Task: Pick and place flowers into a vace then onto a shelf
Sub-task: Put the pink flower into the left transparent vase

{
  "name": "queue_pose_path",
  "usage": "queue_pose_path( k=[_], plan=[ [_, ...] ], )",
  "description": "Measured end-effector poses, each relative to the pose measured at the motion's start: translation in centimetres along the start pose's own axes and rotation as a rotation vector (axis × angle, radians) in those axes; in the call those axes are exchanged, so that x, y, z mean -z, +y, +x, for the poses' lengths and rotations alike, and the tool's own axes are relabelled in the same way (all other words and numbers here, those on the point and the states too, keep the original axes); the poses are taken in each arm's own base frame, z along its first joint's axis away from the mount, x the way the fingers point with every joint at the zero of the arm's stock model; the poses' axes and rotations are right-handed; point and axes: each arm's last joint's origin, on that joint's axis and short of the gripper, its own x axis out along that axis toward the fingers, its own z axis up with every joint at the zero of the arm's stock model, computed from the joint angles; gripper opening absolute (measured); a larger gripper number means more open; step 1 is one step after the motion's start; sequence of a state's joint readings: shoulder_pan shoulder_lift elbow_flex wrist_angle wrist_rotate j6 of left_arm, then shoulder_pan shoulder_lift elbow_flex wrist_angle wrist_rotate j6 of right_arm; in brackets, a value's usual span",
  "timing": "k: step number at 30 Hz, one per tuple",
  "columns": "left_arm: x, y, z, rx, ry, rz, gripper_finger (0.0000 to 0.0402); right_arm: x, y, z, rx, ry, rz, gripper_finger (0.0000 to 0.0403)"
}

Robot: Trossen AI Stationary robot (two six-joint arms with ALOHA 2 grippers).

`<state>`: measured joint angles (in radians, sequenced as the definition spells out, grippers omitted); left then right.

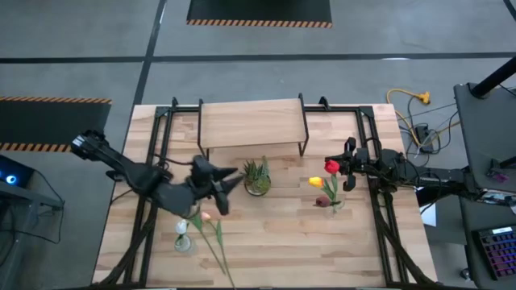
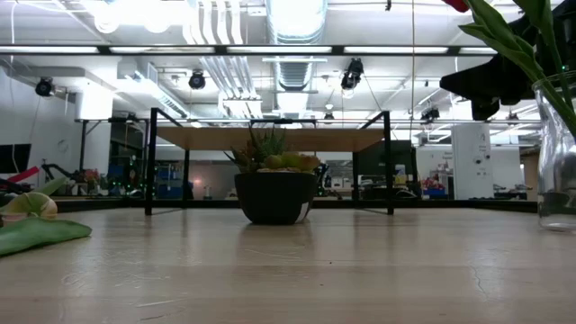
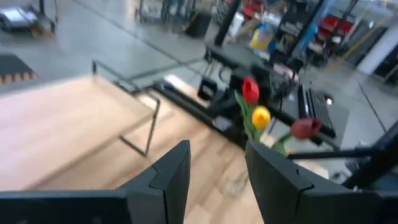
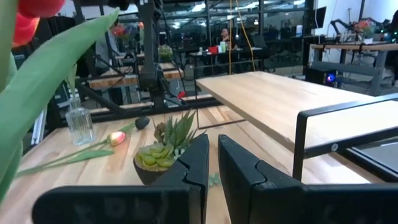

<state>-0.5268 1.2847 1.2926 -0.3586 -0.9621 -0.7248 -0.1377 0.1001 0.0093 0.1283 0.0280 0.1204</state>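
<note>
Left claw [image 1: 234, 179] hovers open and empty beside the potted plant [image 1: 257, 176]; right claw [image 1: 348, 165], nearly closed, hovers empty beside a red tulip [image 1: 331, 167] above the counter [image 1: 282, 234].

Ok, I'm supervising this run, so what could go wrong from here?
The left pincer, open, hangs beside the potted plant and could knock it. The right pincer is close beside the tall tulips in a glass vase; a nudge might tip them.
</note>
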Motion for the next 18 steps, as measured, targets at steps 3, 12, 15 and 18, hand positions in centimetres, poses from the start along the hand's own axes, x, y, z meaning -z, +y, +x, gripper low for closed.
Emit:
queue_pose_path(
  k=[3,12,15,18],
  plan=[
    [1.4,-0.3,1.5,-0.003,0.050,-0.035,0.0139,0.0,0.0,0.0,0.000,0.000,0.000,0.0028],
    [5.1,0.2,4.4,-0.073,0.295,-0.190,0.0139,0.0,0.0,0.0,0.000,-0.002,0.000,0.0028],
    [6.6,0.4,4.9,-0.100,0.409,-0.240,0.0139,0.0,0.0,0.0,0.000,-0.002,-0.002,0.0028],
    [7.9,0.5,5.4,-0.139,0.503,-0.302,0.0139,0.0,0.0,0.0,0.000,-0.002,-0.018,0.0028]
  ],
)
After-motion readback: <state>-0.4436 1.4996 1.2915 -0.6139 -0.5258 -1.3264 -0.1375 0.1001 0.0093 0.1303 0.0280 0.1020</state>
